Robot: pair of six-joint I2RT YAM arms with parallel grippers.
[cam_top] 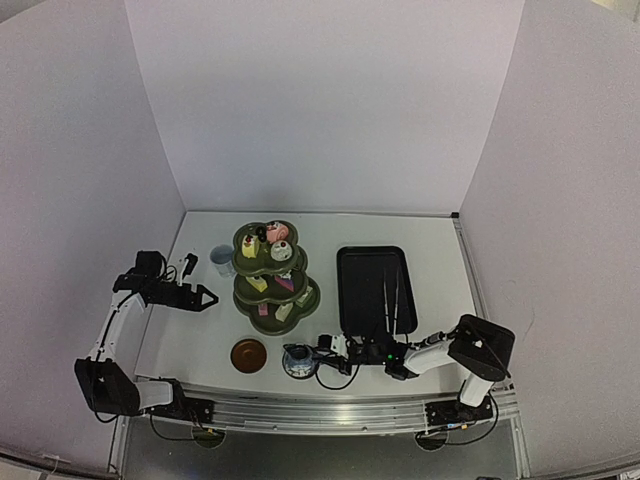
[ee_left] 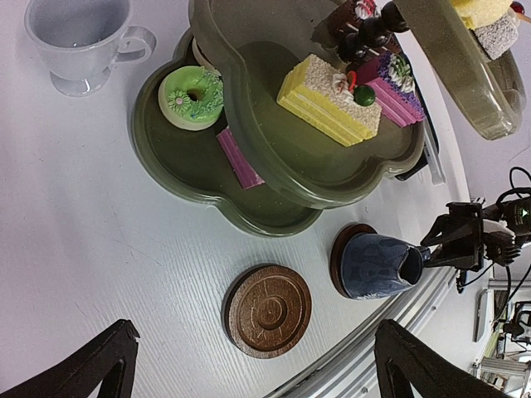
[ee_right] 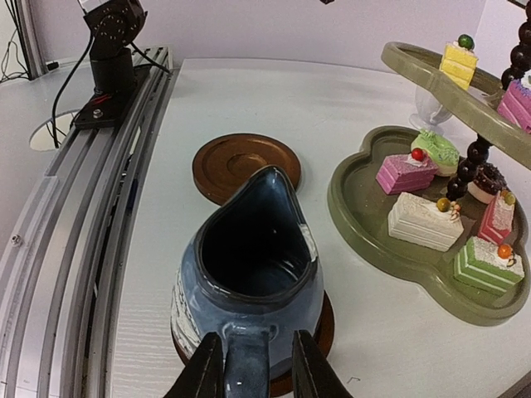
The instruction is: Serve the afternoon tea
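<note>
The dark green three-tier stand stands mid-table with pink, green, yellow and white pastries on its tiers. The white cup stands just left of it. The small blue jug sits on a brown coaster near the front edge. My right gripper straddles the jug's handle; the left finger touches it and a gap shows at the right finger. My left gripper is wide open and empty, left of the stand, above bare table, near the cup.
A second, bare brown coaster lies left of the jug, also in the left wrist view. A black tray with metal tongs lies right of the stand. Aluminium rails run along the front edge.
</note>
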